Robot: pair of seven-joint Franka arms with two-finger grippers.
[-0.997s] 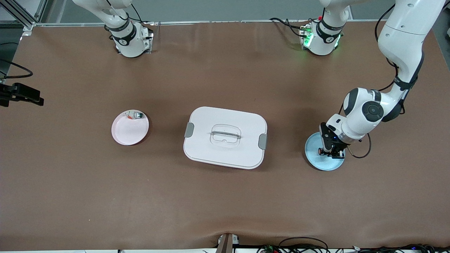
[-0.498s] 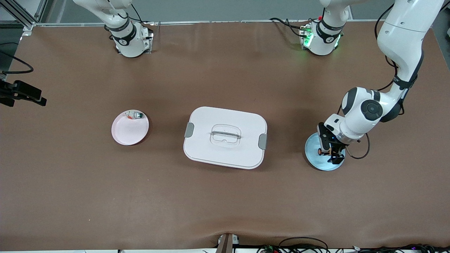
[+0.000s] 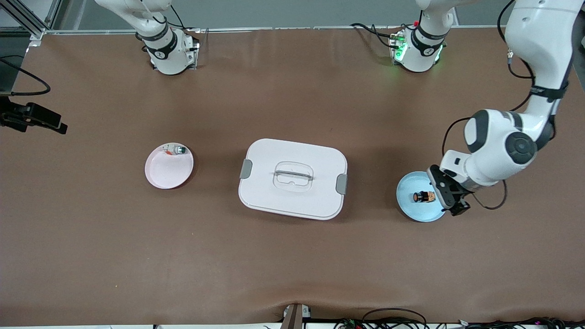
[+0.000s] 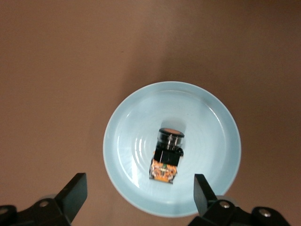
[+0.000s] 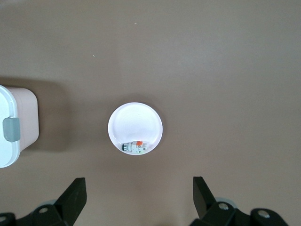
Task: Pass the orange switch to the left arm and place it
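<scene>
On the blue plate [image 3: 411, 208] under the wide-open, empty left pincer [image 3: 450, 197], orange switch [image 3: 423, 197] looks light, rigid; grip its black body; right pincer [image 5: 136, 200] open, empty, waits over the pink plate [image 3: 161, 176].

The left arm's black two-finger tool [image 3: 450, 197] has let go and lifted off toward its own end of the surface, fingers spread. The tiny black-and-orange cylindrical switch [image 3: 423, 197] now lies exposed on the round pale-blue plate [image 3: 409, 208].

Even, bright overhead light covers the brown tabletop [image 3: 292, 256]. The box [image 3: 292, 178] casts a soft shadow. All views are sharp, without glare.
</scene>
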